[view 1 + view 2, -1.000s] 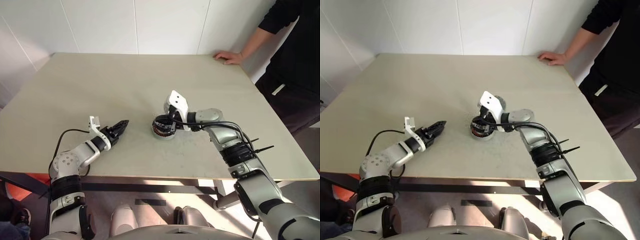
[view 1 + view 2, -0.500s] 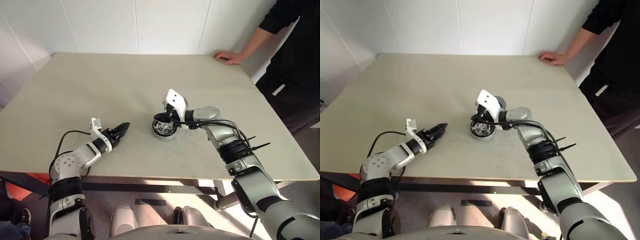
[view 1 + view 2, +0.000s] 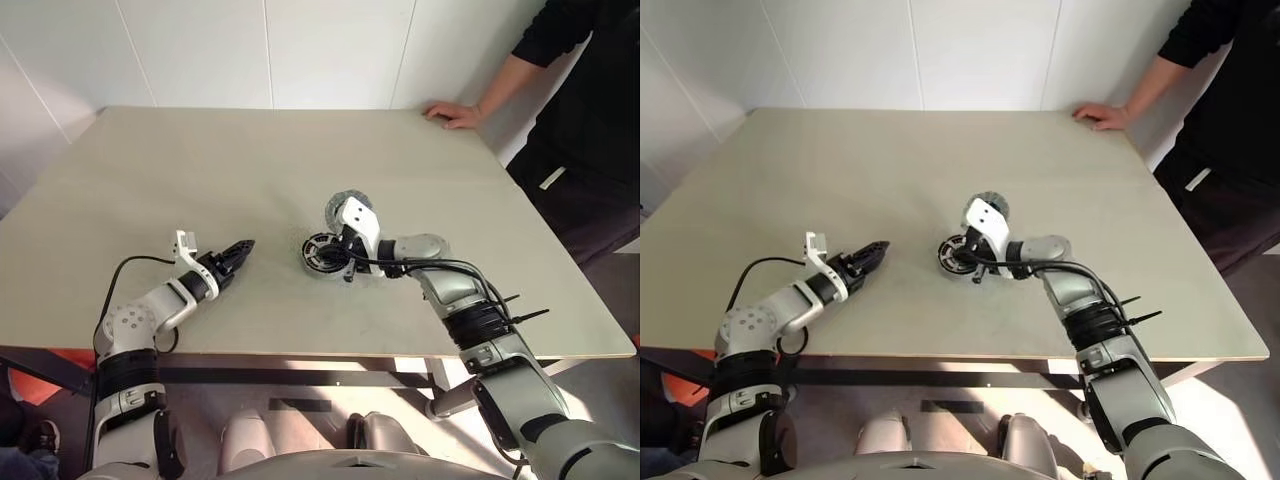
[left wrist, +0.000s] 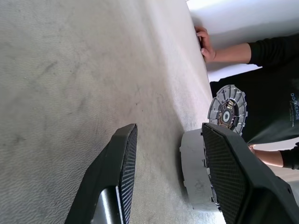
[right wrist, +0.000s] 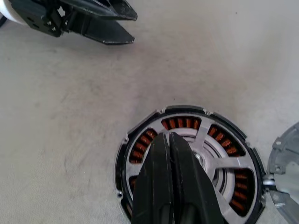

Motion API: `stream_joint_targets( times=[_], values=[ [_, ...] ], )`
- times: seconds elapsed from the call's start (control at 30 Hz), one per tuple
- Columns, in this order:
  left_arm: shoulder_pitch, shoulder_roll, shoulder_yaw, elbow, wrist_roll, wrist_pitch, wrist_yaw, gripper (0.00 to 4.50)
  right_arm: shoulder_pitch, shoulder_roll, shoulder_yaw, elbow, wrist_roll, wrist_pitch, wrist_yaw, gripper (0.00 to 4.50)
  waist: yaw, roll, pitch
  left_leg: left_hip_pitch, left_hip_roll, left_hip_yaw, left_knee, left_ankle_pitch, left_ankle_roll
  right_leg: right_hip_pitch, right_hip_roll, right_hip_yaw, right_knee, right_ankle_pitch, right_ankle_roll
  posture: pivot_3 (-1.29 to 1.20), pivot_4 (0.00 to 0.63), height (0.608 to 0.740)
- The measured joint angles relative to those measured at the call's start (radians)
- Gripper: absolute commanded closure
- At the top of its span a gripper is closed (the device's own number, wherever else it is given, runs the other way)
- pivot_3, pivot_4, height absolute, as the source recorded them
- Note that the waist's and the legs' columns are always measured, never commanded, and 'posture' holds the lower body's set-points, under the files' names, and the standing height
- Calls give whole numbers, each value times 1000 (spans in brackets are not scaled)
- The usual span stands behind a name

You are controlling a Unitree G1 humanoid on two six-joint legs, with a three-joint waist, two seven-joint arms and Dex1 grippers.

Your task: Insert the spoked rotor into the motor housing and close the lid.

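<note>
Right gripper (image 5: 168, 140) pinched shut, tips resting over the silvery spoked rotor (image 5: 205, 156) already sitting inside the round dark motor housing with copper-red windings (image 3: 322, 254), mid-table. Flat grey lid disc (image 4: 227, 110) just beyond, far side. Left gripper (image 3: 240, 250) well off to the left, fingers apart, holding nothing. Person's hand (image 3: 452, 114) on the beige table (image 3: 200, 170), far right edge.

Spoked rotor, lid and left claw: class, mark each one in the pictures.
spoked rotor (image 5: 212, 145), right wrist view, on a silvery spoke.
lid (image 4: 227, 107), left wrist view, on its face.
left claw (image 3: 240, 253), left eye view, between the fingertips.
</note>
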Motion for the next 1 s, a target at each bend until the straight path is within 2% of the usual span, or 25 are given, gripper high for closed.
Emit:
stream_joint_targets(
  times=[0.23,0.63,0.8,1.0],
  values=[
    [0,3,0,4,0,-6,0,2177,-28,-22,-3,7,1,13,-4,4500,4,0,0,0,0,0,0,0,0,1,0,0,0,0,0,0,0,740],
    [0,-10,-4,4,0,-14,7,2177,-80,-60,-61,-161,58,95,14,4500,5,0,0,-1,0,0,-3,0,0,-1,0,-2,-2,-1,1,0,0,740],
    [0,-9,-8,5,3,-15,6,2177,-21,-40,-27,22,28,44,-14,4500,6,0,0,0,0,0,-3,0,0,0,-1,-2,-2,-1,1,0,0,740],
    [-1,-10,-22,5,13,-19,4,2177,-22,-31,-25,48,18,-19,-14,4500,3,0,0,2,0,0,-3,0,0,2,-1,-1,-1,-1,1,0,0,740]
  ],
)
